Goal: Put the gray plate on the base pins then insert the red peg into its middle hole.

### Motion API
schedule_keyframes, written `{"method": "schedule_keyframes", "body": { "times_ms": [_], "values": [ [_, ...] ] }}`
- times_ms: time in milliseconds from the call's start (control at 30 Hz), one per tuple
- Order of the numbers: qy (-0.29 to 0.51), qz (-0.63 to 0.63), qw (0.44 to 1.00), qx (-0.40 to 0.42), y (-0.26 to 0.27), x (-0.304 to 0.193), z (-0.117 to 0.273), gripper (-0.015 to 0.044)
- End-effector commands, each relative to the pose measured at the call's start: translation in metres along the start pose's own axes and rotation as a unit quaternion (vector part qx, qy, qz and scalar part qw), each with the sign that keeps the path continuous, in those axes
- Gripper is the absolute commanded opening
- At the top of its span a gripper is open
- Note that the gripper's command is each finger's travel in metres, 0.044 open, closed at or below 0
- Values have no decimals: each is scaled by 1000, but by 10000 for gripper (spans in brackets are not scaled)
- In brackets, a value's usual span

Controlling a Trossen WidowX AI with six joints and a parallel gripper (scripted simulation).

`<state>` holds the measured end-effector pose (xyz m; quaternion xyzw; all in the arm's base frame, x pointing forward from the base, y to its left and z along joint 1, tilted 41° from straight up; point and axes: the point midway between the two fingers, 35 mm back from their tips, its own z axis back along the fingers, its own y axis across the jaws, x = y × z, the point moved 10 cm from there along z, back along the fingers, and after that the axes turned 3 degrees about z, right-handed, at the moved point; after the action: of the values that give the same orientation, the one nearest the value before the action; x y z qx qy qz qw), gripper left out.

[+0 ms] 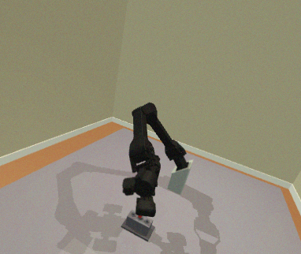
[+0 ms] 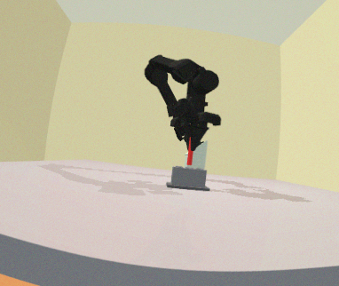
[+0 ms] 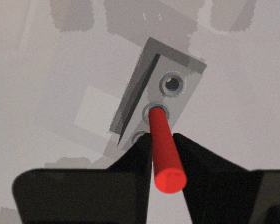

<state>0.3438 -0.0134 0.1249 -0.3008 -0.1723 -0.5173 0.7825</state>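
The gray plate [image 1: 140, 227] [image 2: 188, 178] [image 3: 167, 63] is a block that sits flat on the dark base [image 1: 135, 233] [image 2: 188, 187] [image 3: 139, 73]. Three round holes show in its top in the wrist view; the far one looks dark and empty. My gripper [image 2: 193, 148] [image 3: 161, 139] is shut on the red peg [image 1: 139, 216] [image 2: 190, 155] [image 3: 164, 147] above the plate. The peg is close to upright, and its lower end is at the middle hole. Most of its length stands above the plate; whether its tip has entered the hole is unclear. The fingers partly hide the near hole.
A pale green-white upright block [image 1: 179, 180] [image 2: 200, 155] stands behind the plate, by the foot of the arm. Shadows of the arm lie across the pale surface around the base.
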Motion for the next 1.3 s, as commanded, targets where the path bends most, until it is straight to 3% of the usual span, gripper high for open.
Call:
{"method": "schedule_keyframes", "body": {
  "times_ms": [0,1267],
  "values": [
    [-1,5,1000,-3,-1,-1,-7,0],
    [0,0,1000,0,-1,-1,-12,0]
  ]
}}
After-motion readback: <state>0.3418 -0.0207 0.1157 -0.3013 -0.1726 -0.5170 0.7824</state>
